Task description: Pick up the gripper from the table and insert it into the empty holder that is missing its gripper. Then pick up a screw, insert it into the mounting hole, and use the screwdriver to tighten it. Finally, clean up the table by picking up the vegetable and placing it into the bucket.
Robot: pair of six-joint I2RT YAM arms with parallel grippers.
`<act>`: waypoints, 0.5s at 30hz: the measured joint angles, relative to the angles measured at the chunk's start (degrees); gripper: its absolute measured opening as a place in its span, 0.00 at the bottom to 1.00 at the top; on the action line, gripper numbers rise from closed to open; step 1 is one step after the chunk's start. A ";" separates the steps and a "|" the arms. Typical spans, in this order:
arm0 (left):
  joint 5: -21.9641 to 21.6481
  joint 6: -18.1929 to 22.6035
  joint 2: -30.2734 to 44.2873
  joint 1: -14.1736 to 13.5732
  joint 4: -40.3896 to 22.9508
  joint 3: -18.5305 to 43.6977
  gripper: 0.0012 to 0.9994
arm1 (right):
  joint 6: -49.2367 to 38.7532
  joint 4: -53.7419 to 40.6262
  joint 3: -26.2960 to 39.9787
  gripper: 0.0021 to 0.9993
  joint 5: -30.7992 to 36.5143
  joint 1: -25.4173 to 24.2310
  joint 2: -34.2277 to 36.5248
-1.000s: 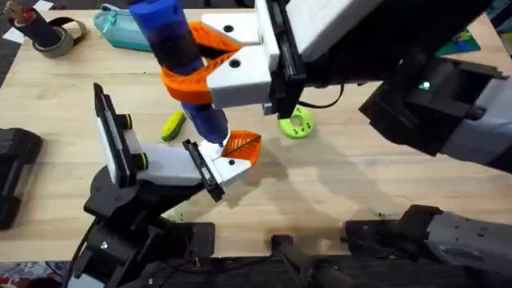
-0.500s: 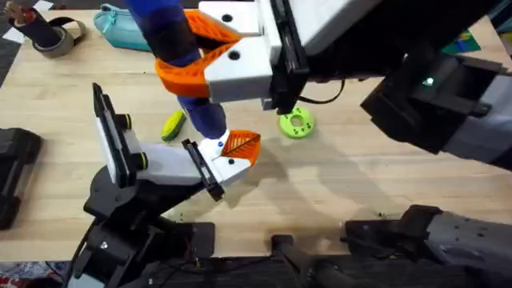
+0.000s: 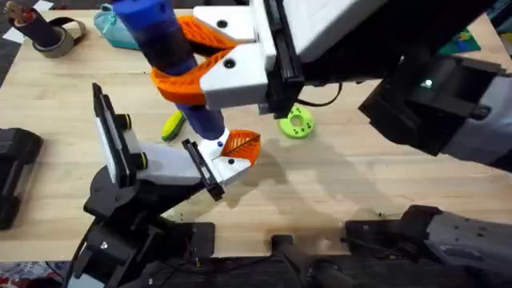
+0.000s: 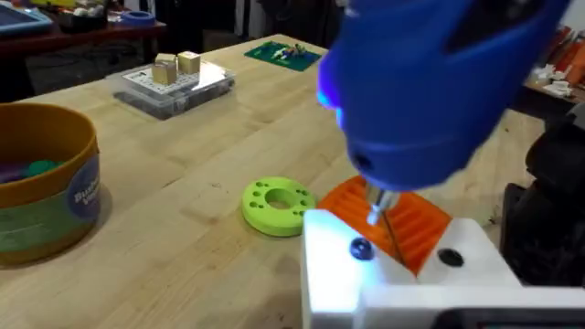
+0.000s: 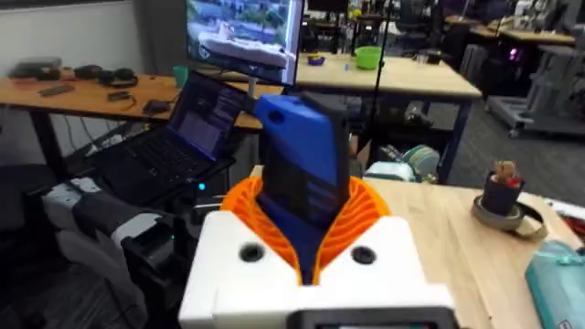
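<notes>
**Screwdriver held over the mounted gripper**

The right hand (image 3: pixel 188 60) reaches in from the right, high under the overhead camera, its orange pads clamped around the screwdriver (image 3: pixel 164 48), which tilts down toward the gripper (image 3: pixel 238 149) seated on the holder (image 3: pixel 202 170). The left wrist view shows the metal bit (image 4: pixel 382 212) meeting the gripper's white block beside a screw (image 4: pixel 360 248), plus the bucket (image 4: pixel 41 183). The vegetable (image 3: pixel 173 126) lies on the desk (image 3: pixel 336 176), partly hidden. The left hand is closed.

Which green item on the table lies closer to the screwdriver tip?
The vegetable, the yellow-green oblong just left of the screwdriver shaft. The round disc with holes sits farther off, to the right.
</notes>
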 joint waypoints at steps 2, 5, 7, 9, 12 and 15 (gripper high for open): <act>0.00 0.00 0.00 0.00 0.00 -0.02 0.01 | -0.05 0.36 0.00 0.05 0.13 0.02 0.00; 0.00 -0.02 0.00 0.00 0.00 0.00 0.01 | -0.22 -0.45 0.00 0.04 0.18 0.07 0.00; 0.00 0.00 0.00 0.00 0.00 0.00 0.01 | -0.22 -1.42 0.00 0.05 0.20 0.11 0.00; 0.00 -0.02 0.00 0.00 0.00 0.00 0.01 | -0.22 -1.80 0.00 0.05 0.33 0.13 0.04; 0.00 0.00 0.00 0.00 0.00 -0.02 0.01 | -0.24 -1.80 0.00 0.04 0.35 0.13 0.14; -0.02 -0.02 0.00 0.00 0.00 0.00 0.01 | -0.49 -1.80 0.00 0.05 0.37 0.15 0.78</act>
